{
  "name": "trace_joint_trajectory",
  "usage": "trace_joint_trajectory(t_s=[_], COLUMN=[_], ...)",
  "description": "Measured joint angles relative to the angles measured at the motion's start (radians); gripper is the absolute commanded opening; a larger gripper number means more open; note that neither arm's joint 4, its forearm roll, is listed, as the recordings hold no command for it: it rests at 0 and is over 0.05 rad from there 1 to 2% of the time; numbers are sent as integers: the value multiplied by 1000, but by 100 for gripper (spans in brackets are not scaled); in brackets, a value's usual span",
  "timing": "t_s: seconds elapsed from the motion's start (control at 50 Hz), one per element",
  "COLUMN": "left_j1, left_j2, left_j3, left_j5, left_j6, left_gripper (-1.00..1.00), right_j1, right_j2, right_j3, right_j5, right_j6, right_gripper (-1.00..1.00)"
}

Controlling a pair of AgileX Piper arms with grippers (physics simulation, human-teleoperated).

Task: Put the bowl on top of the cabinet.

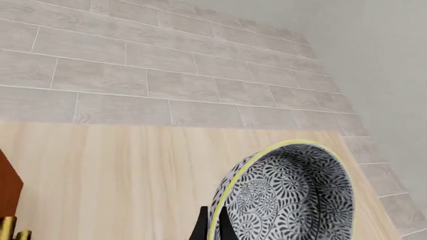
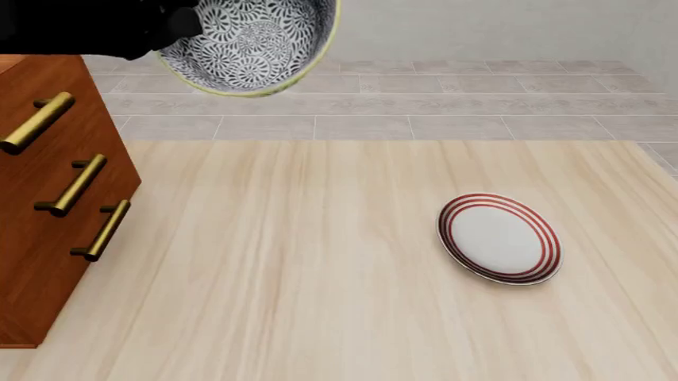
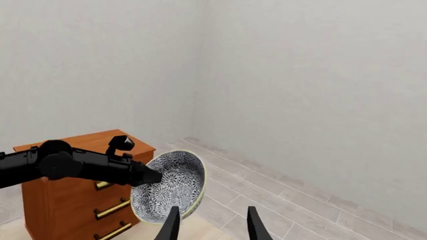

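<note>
The black-and-white floral bowl [image 2: 249,44] with a yellow-green rim hangs tilted in the air, high above the table and just right of the cabinet's top. My left gripper [image 2: 175,28] is shut on its rim, and dark fingers [image 1: 200,229] pinch the bowl [image 1: 287,195] edge in the left wrist view. The reddish-brown cabinet [image 2: 53,230] with brass bar handles stands at the table's left. From the right wrist view, the bowl [image 3: 170,185] held by the left arm sits beside the cabinet [image 3: 60,200] at about top height. My right gripper [image 3: 212,225] is open and empty, away from both.
A flat white plate with red rings [image 2: 498,238] lies on the wooden table at right of centre. Beyond the table's far edge is a grey tiled floor [image 2: 424,103] and pale walls.
</note>
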Motion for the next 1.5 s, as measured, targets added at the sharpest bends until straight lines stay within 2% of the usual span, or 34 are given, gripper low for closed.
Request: trace_joint_trajectory(t_s=[0.22,0.66,0.94,1.14,1.5], left_j1=[52,153,273,360,475], left_j2=[4,23,15,-10,-47], left_j3=[-39,-157,-221,-238,-255], left_j5=[70,212,305,338,367], left_j6=[-3,50,146,181,192], left_gripper=[-100,-100,-100,-100,-100], right_j1=[1,7,23,30,44], right_j2=[2,-1,2,4,8], right_j3=[-3,-7,-6,-7,-3], right_j5=[0,4,2,2,-3], right_j6=[4,9,8,9,7], right_gripper=[100,100,100,100,100])
